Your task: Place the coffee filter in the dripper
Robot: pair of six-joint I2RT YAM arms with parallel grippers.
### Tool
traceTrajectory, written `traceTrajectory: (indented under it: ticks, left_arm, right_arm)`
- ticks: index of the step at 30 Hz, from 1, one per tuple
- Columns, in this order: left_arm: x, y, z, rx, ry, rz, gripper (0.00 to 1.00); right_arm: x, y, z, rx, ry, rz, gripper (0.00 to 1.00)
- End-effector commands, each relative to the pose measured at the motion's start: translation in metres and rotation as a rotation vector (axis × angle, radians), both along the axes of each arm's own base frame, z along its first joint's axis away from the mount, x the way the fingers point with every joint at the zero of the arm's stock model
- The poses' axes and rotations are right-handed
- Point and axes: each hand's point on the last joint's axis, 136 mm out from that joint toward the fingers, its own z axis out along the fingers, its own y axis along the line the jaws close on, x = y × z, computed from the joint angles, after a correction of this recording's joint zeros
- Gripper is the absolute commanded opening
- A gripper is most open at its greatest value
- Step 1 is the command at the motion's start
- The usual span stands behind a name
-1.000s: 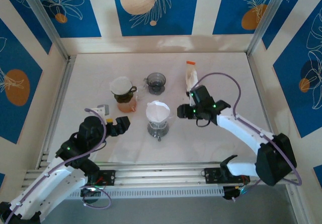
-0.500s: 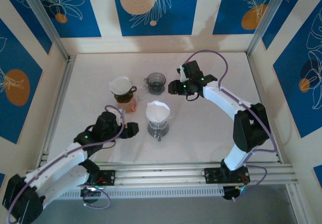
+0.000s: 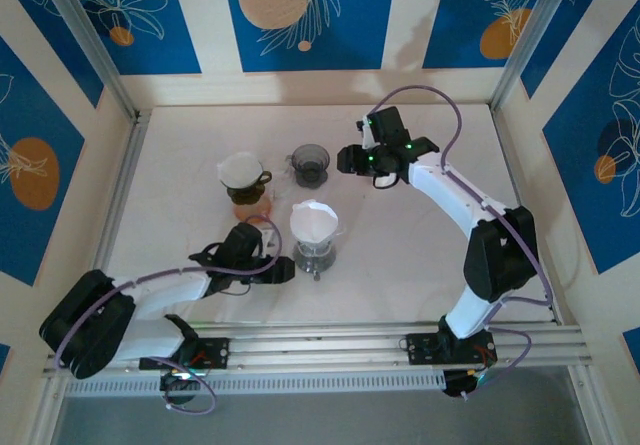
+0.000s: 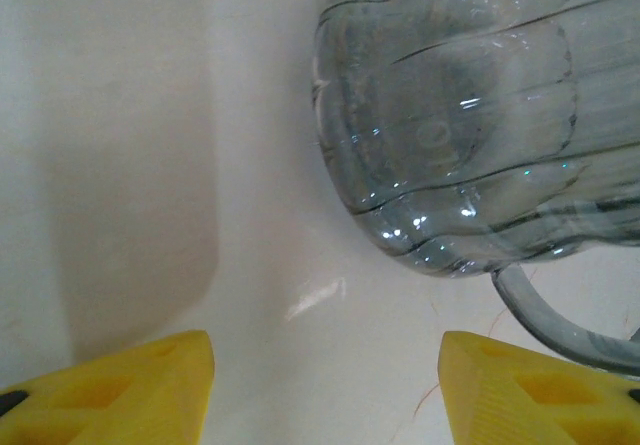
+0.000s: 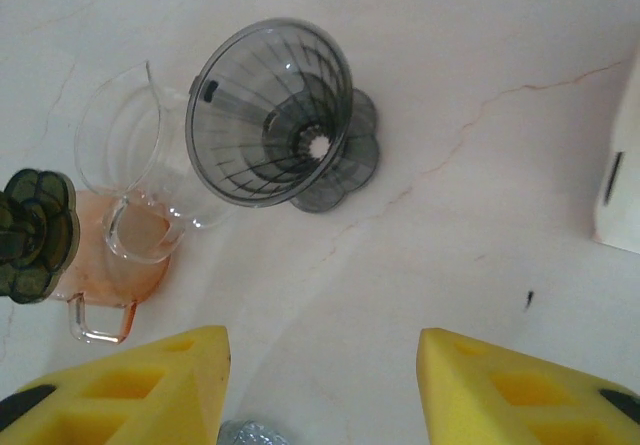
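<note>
An empty grey dripper (image 3: pixel 311 163) (image 5: pixel 280 115) stands at the back of the table. My right gripper (image 3: pixel 348 160) (image 5: pixel 322 385) hovers open just right of it, with nothing between its yellow fingers. A white coffee filter (image 3: pixel 314 221) sits in a second dripper on a clear glass server (image 3: pixel 314 255) (image 4: pixel 450 125) at the centre. My left gripper (image 3: pixel 284 269) (image 4: pixel 325 385) is low on the table just left of that server, open and apart from the glass. Another white filter (image 3: pixel 240 170) rests in a third dripper at the back left.
An orange-tinted glass server (image 5: pixel 120 215) stands beside the empty dripper, with the dark base of the third dripper (image 5: pixel 35 235) on top of it. A white pack (image 5: pixel 622 165) stands at the right edge of the right wrist view. Metal rails and patterned walls bound the table (image 3: pixel 420 255).
My left arm has stretched right along the table to the central server, and its jaws have narrowed. My right arm has swung from mid-table to the back, beside the empty dripper.
</note>
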Motion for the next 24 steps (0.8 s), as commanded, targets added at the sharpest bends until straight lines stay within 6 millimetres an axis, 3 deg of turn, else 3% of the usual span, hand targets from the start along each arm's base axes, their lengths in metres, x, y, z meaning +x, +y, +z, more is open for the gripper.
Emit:
traceTrajectory:
  ticks: [1,7,12,24]
  left_arm:
    - [0.010,-0.025,0.019,-0.083,-0.043,-0.044,0.60]
    - [0.015,-0.040,0.017,-0.090,-0.038,-0.063,0.59]
    - [0.023,-0.053,0.014,-0.099,-0.034,-0.060,0.57]
    - [0.062,-0.096,0.010,-0.113,-0.059,-0.088,0.54]
  right_arm:
    - [-0.003,-0.018,0.039,0.030,-0.070,-0.058,0.53]
    - [-0.015,-0.045,0.072,0.050,-0.132,-0.122,0.53]
    - [-0.027,-0.054,0.090,0.072,-0.169,-0.147,0.53]
    - [-0.039,-0.059,0.096,0.088,-0.193,-0.143,0.53]
